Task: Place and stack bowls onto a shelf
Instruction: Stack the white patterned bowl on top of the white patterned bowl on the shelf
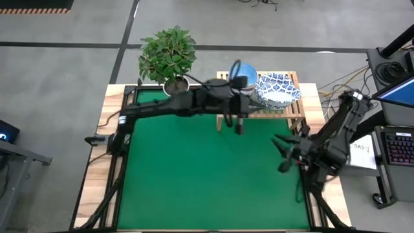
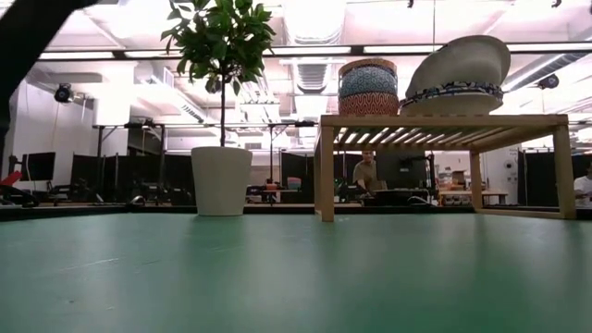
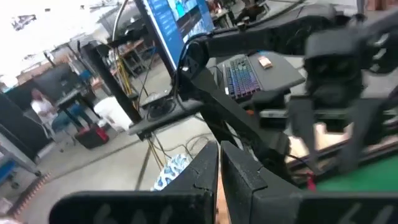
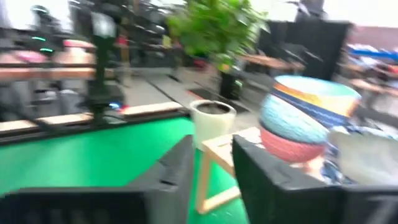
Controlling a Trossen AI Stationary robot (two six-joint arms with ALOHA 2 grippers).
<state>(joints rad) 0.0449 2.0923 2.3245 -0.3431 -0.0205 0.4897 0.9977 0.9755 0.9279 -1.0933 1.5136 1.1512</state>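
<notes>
The wooden shelf (image 1: 292, 111) (image 2: 444, 120) stands at the table's far edge. A stack of small bowls (image 1: 247, 70) (image 2: 368, 88) (image 4: 305, 118), light blue on top, rests on its left part. Beside it sit wide white bowls with blue rims (image 1: 278, 87) (image 2: 458, 79), the top one tilted in the pile. My left gripper (image 1: 249, 96) (image 3: 217, 168) hovers level over the shelf's near left part, shut, pointing right. My right gripper (image 1: 283, 152) (image 4: 214, 168) is open above the green mat near the table's right edge, facing the shelf.
A potted plant in a white pot (image 1: 176, 83) (image 2: 221, 180) stands left of the shelf at the far edge. The green mat (image 1: 194, 175) lies bare in front of the shelf. A desk with monitor and keyboard (image 1: 396, 145) sits beyond the right edge.
</notes>
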